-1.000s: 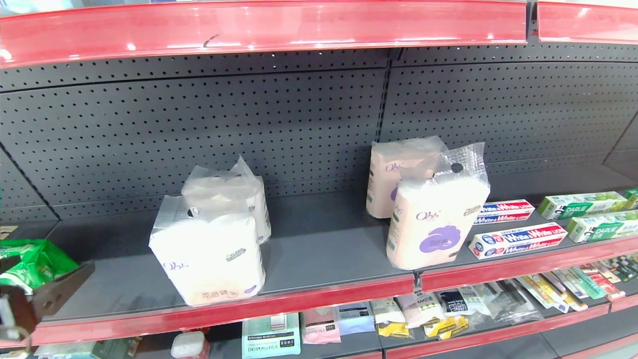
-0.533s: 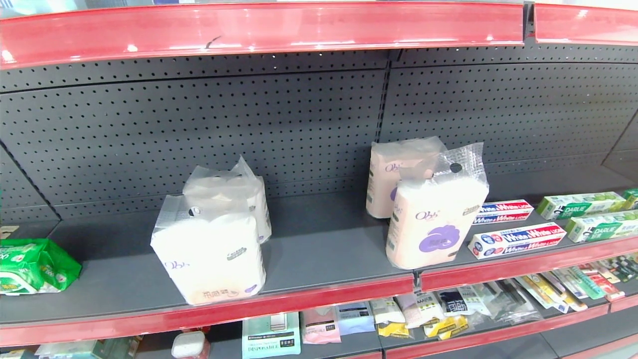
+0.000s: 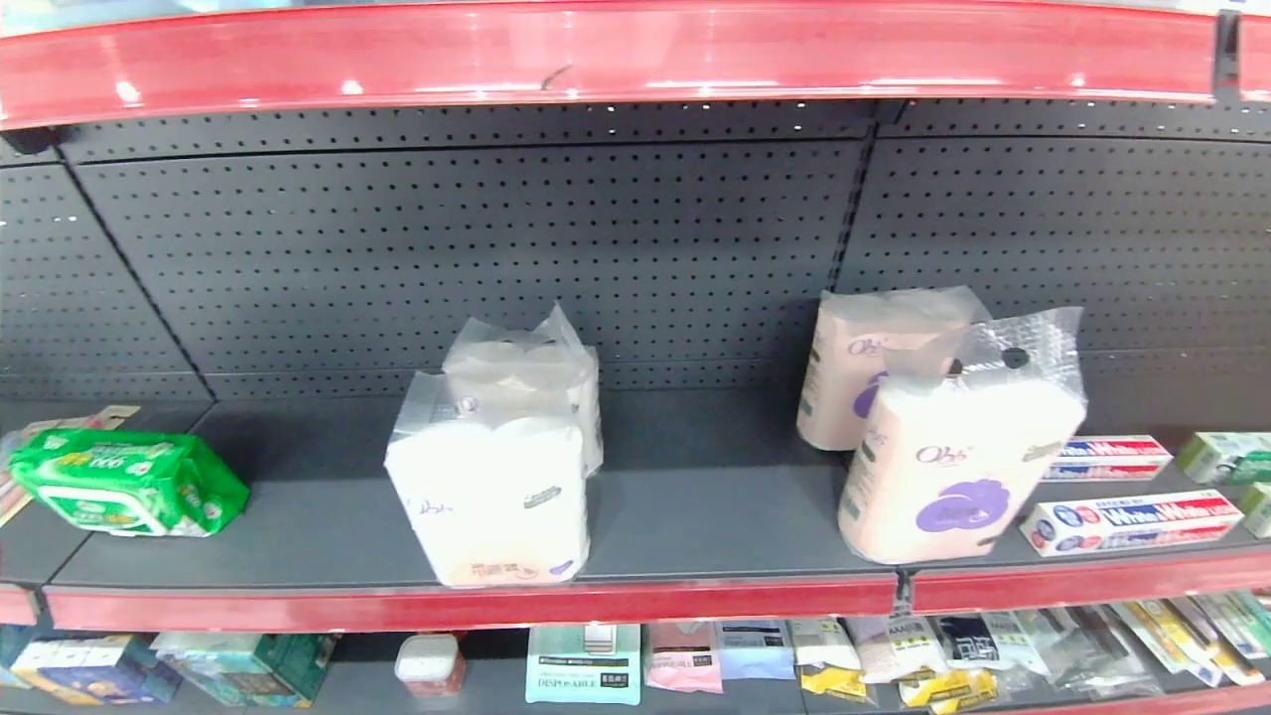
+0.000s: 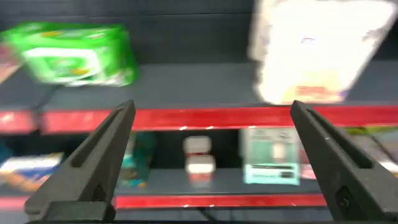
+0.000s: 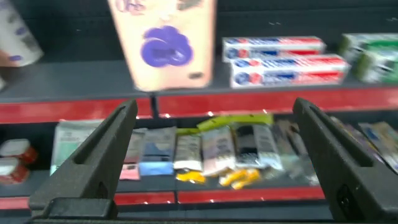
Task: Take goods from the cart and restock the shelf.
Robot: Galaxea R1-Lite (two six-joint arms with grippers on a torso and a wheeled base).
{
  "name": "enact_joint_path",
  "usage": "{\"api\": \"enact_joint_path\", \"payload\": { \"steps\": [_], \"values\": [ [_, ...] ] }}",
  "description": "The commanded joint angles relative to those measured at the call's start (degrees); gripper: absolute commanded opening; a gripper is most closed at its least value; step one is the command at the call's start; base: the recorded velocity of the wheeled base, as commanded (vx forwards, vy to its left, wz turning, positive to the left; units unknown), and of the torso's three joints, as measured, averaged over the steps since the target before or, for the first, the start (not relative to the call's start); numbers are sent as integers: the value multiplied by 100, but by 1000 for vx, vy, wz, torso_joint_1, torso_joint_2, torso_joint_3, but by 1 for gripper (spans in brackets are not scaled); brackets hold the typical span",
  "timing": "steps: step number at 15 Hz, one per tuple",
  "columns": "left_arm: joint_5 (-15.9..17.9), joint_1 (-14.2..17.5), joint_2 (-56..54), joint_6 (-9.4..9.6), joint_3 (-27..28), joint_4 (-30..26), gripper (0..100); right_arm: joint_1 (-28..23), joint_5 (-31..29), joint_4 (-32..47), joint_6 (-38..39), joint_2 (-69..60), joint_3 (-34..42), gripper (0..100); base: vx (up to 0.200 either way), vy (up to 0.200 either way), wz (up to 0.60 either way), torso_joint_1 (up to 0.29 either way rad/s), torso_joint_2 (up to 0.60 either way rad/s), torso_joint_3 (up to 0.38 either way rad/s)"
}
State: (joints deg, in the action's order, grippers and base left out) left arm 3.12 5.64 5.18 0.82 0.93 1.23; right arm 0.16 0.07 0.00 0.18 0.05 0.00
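Left wrist view had the left gripper (image 4: 211, 165) up close. Its two dark fingers were spread wide apart and nothing was between them. Right wrist view had the right gripper (image 5: 211, 165) the same way, with its fingers wide apart and nothing held. Both grippers hung out in front of the shelf (image 3: 467, 606), past its red front edge.

A lower shelf (image 3: 496, 685) sat under it, with a teal pack (image 3: 581, 663) and a small jar (image 3: 429, 663) near each other.

On the shelf, a white paper pack (image 3: 492, 501) stood upright near the front edge, about in the middle. A pink pack (image 3: 958, 472) with a purple shape on it stood farther right, also near the front edge. A long toothpaste box (image 3: 1132, 521) lay flat along the front edge, just beside the pink pack on its right.

The green pack (image 3: 129, 482) lay flat at the left end of the shelf. It was a bit back from the front edge and well apart from the white paper pack.

A second white pack (image 3: 546, 377) stood right behind the first one, touching it. A second pink pack (image 3: 869, 372) stood behind the pink pack. A second toothpaste box (image 3: 1107, 459) lay behind the first. A green box (image 3: 1226, 457) lay at the right end.

At the very back was a dark wall (image 3: 496, 248) full of little holes.
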Motion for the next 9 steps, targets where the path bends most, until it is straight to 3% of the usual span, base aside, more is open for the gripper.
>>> {"api": "enact_joint_path", "payload": {
  "steps": [1, 6, 9],
  "values": [
    [-4, 7, 18, -3, -22, 9, 100, 2, 1, 0, -1, 4, 0, 100, 0, 0, 0, 0, 0, 0],
    [-110, 7, 18, 6, -31, 35, 100, 2, 1, 0, 8, 4, 0, 100, 0, 0, 0, 0, 0, 0],
    [-259, -2, 18, -99, -40, 44, 100, 2, 1, 0, -18, 4, 0, 100, 0, 0, 0, 0, 0, 0]
  ]
}}
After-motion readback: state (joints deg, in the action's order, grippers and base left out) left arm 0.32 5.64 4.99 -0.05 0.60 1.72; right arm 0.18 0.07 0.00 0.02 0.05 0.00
